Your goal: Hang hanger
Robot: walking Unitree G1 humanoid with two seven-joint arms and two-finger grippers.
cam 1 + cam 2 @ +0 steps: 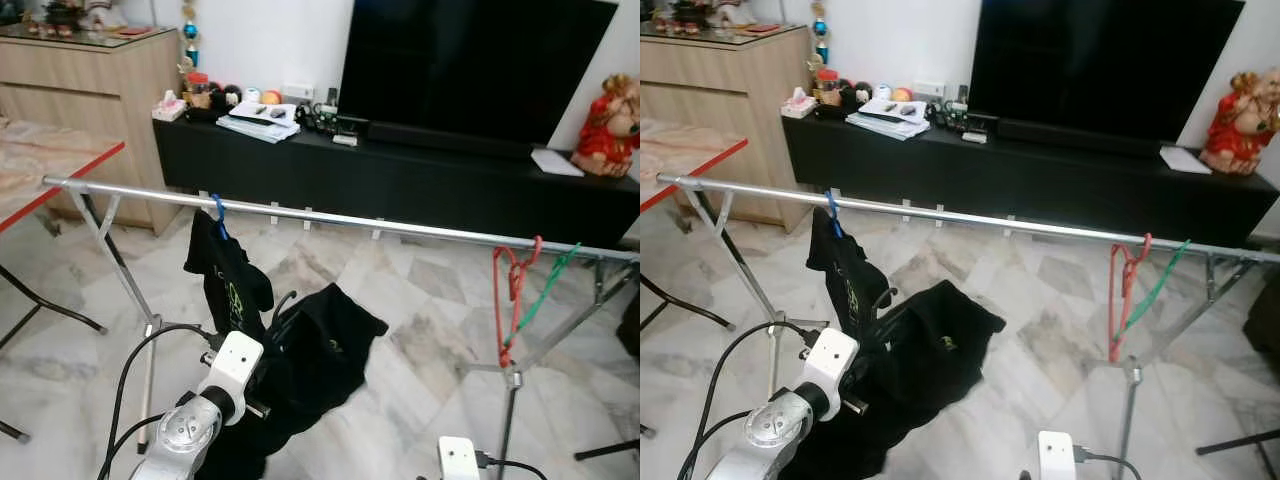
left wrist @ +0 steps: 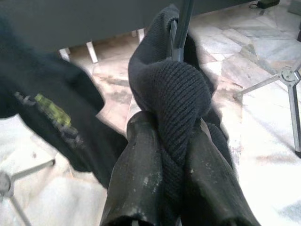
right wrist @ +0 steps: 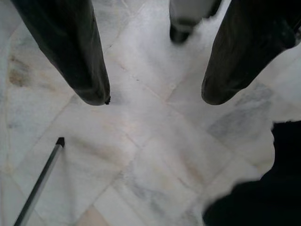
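Clamped on ribbed black fabric, the left gripper (image 2: 171, 155) is holding a second black garment on its black hanger, not yet hooked on the long silver rail. Right gripper (image 3: 153, 96) is hanging spread wide, near floor. Releasing gently should keep the hook seated.

Left hand (image 2: 164, 141) clamped on cloth; right hand (image 3: 153, 99) spread.
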